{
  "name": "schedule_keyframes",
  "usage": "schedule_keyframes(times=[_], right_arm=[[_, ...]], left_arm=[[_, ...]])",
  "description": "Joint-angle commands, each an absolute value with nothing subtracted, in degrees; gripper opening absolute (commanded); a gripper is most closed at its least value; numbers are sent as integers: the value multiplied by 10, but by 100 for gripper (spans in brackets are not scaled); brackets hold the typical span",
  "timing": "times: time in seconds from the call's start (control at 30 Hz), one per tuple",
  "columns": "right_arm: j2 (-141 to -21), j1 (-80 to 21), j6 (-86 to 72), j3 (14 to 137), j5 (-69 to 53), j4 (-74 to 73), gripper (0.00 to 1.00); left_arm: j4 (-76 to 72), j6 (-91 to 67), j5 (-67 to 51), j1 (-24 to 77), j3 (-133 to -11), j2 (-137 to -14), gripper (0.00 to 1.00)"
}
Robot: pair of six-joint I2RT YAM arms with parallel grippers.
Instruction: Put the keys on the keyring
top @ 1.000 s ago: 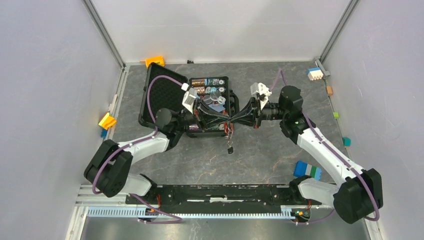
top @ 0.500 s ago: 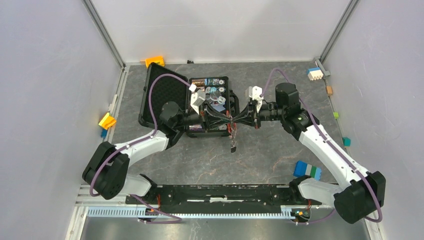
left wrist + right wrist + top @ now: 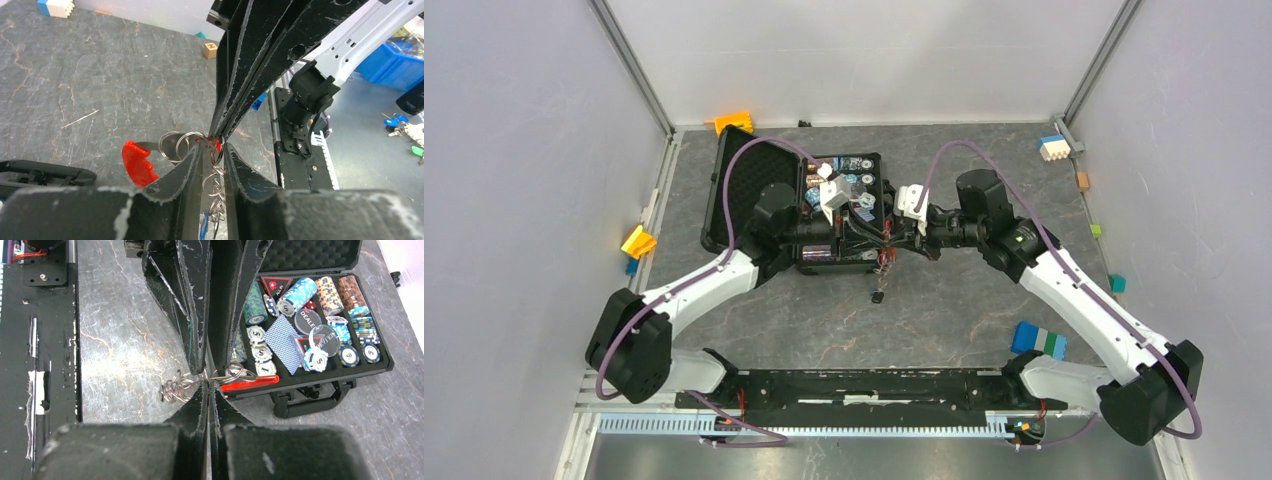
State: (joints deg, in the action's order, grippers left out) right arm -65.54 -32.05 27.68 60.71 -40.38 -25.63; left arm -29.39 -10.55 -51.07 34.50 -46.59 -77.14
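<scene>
R jaws clenched on keyring (image 3: pixel 885 256), held in air just in front of case (image 3: pixel 754 190), above desk (image 3: pixel 964 310). L jaws meet them tip to tip, parted; chain links hang down thru the gap, not pinched afaict. Tag (image 3: pixel 136 162) sticks out sideways toward case; chain's long axis is vertical. Blue key (image 3: pixel 203 226) head peeks low in that gap, prob. hanging off the chain. Red key not seen. L arm is nearer the loose links.

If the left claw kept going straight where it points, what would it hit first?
The left gripper would first meet the keyring, pinched just ahead by the right gripper; then, probably, that gripper itself.
</scene>
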Motion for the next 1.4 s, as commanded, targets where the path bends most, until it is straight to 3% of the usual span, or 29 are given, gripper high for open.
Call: schedule_keyframes(times=[0.0,0.3,0.73,0.93,1.37], right_arm=[[-654,-337,292,652,-360,-275,0],[-674,-361,294,673,-328,-300,0],[-692,-388,303,691,-266,-321,0],[-699,-404,311,698,-224,-332,0],[-700,-438,336,703,-145,-352,0]], left_arm=[[-216,-18,-500,344,-500,-749,30],[-107,132,-512,346,-532,-745,40],[-10,260,-512,355,-555,-736,43],[56,340,-500,355,-560,-724,49],[63,315,-516,353,-561,-713,49]])
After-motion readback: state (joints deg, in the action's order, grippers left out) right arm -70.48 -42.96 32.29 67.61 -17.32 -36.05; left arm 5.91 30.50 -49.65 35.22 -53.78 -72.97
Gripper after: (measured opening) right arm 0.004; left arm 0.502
